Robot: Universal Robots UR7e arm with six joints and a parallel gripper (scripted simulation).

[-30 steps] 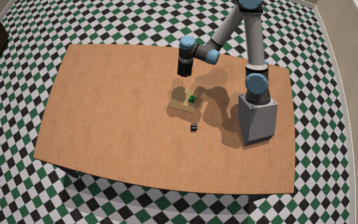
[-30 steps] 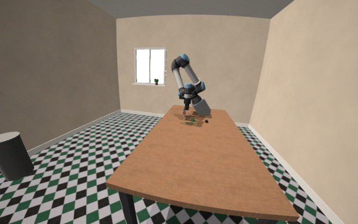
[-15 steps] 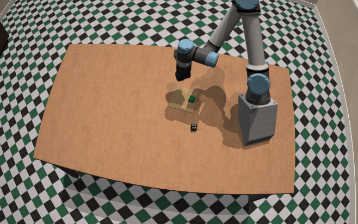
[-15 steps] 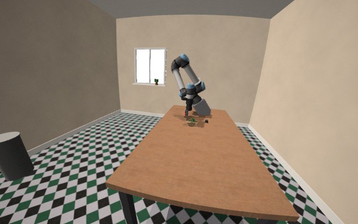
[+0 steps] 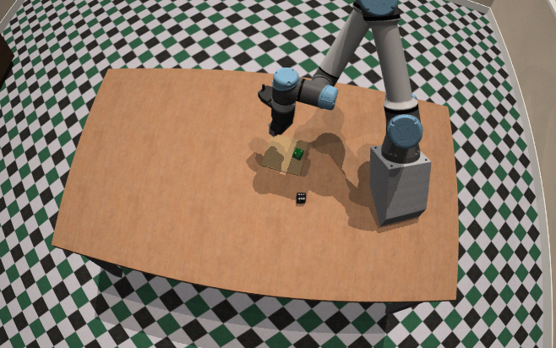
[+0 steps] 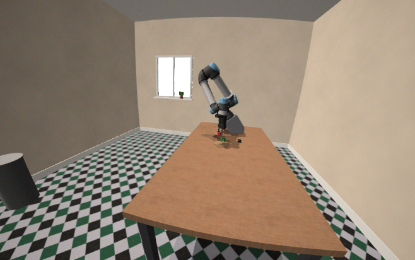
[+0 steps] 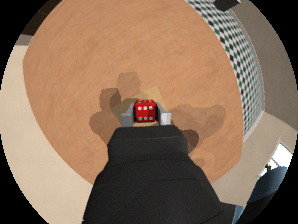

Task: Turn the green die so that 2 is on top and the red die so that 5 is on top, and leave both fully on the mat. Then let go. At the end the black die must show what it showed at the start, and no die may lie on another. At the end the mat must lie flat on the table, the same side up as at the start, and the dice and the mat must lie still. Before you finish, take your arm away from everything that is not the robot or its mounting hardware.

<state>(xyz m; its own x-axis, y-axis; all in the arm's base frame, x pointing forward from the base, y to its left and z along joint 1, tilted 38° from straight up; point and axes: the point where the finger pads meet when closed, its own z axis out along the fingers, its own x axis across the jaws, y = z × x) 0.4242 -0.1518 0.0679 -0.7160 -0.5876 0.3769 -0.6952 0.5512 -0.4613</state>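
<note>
So the gripper [image 7: 145, 120] is clamped on the red die [image 7: 145, 111], holding it up in the air above the mat's [image 5: 276, 158] far edge, around 11 o'clock from the green die [image 5: 298, 154]. That die sits on the mat near its right side. The black die [image 5: 301, 198] is off the mat on the table [image 5: 169, 190], at about 6 o'clock from the green one, well apart from it.

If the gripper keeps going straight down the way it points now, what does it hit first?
The gripper, already shut on the small red die, would probably land on the thin tan mat near its far edge; depth there is unclear.
</note>
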